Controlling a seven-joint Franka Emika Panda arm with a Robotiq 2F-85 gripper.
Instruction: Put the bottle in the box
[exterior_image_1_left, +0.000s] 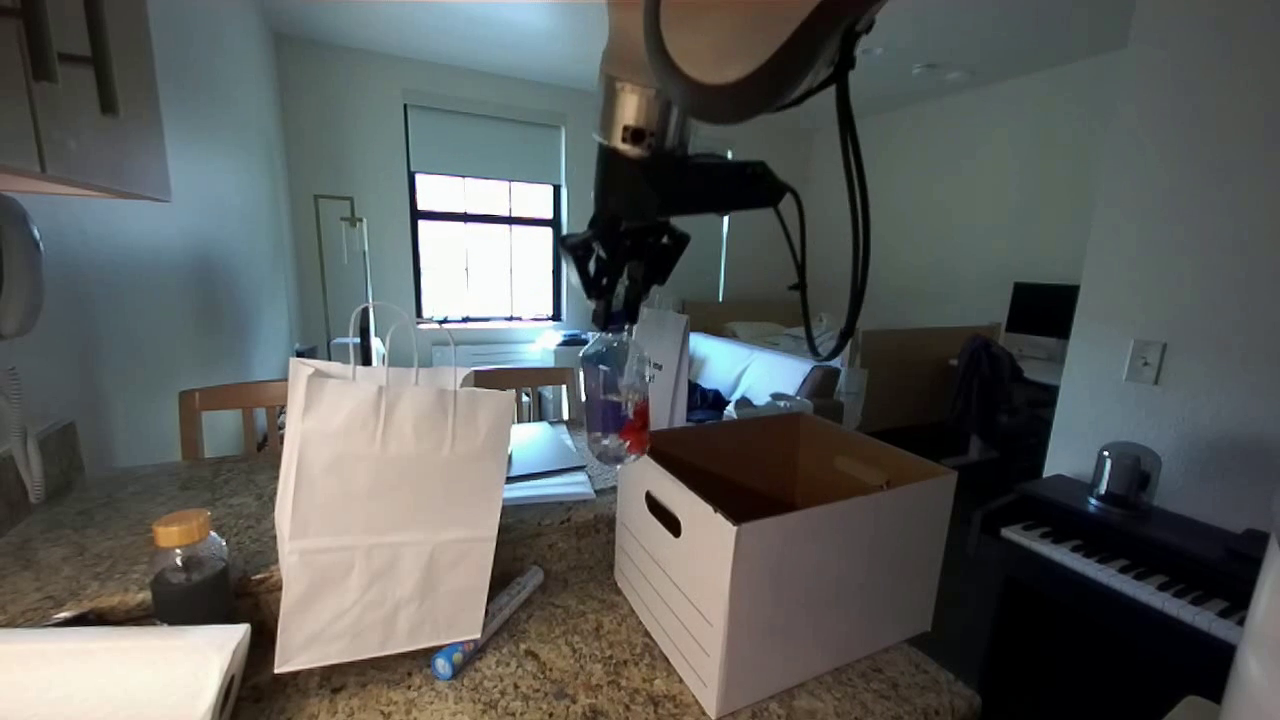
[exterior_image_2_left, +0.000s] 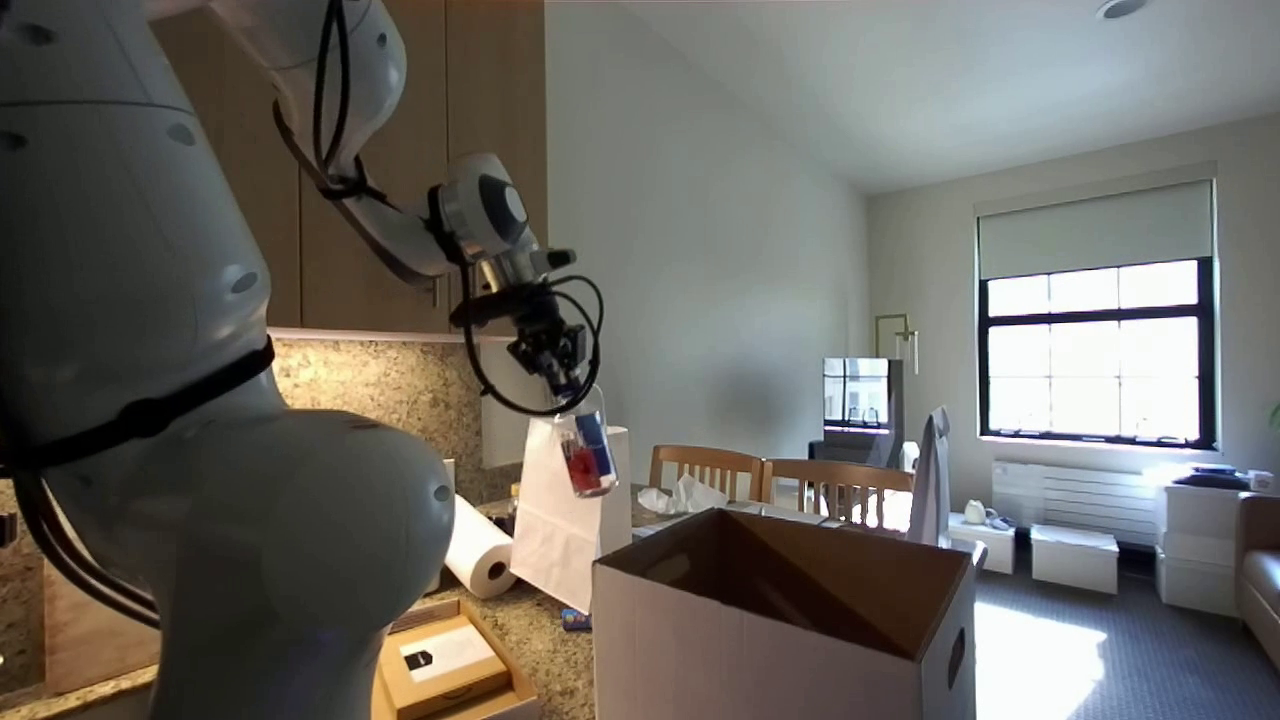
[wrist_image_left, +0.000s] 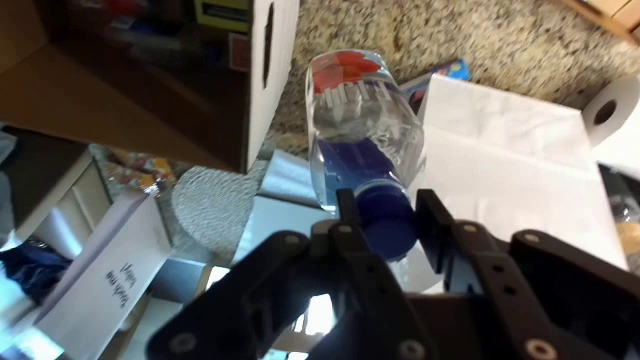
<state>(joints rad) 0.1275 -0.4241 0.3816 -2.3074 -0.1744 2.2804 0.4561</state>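
Observation:
The bottle, clear with a blue cap and a red and blue label, hangs in the air in both exterior views (exterior_image_1_left: 604, 400) (exterior_image_2_left: 588, 455). It also shows in the wrist view (wrist_image_left: 360, 117). My gripper (exterior_image_1_left: 617, 312) is shut on its cap; in the wrist view the fingers (wrist_image_left: 386, 215) press on the cap's two sides. The box, white with a brown inside, stands open at the top on the counter (exterior_image_1_left: 840, 575) (exterior_image_2_left: 760, 650). The bottle hangs beside the box's handle-hole wall (wrist_image_left: 272, 75), about at rim height or above. Several items lie inside the box in the wrist view.
A white paper bag (exterior_image_1_left: 390, 520) (exterior_image_2_left: 560, 530) stands beside the box, with a thin blue-tipped tube (exterior_image_1_left: 490, 625) at its foot. A jar with an orange lid (exterior_image_1_left: 190, 570) stands behind the bag's side. A paper towel roll (exterior_image_2_left: 480, 550) and a cardboard tray (exterior_image_2_left: 520, 690) lie near the arm.

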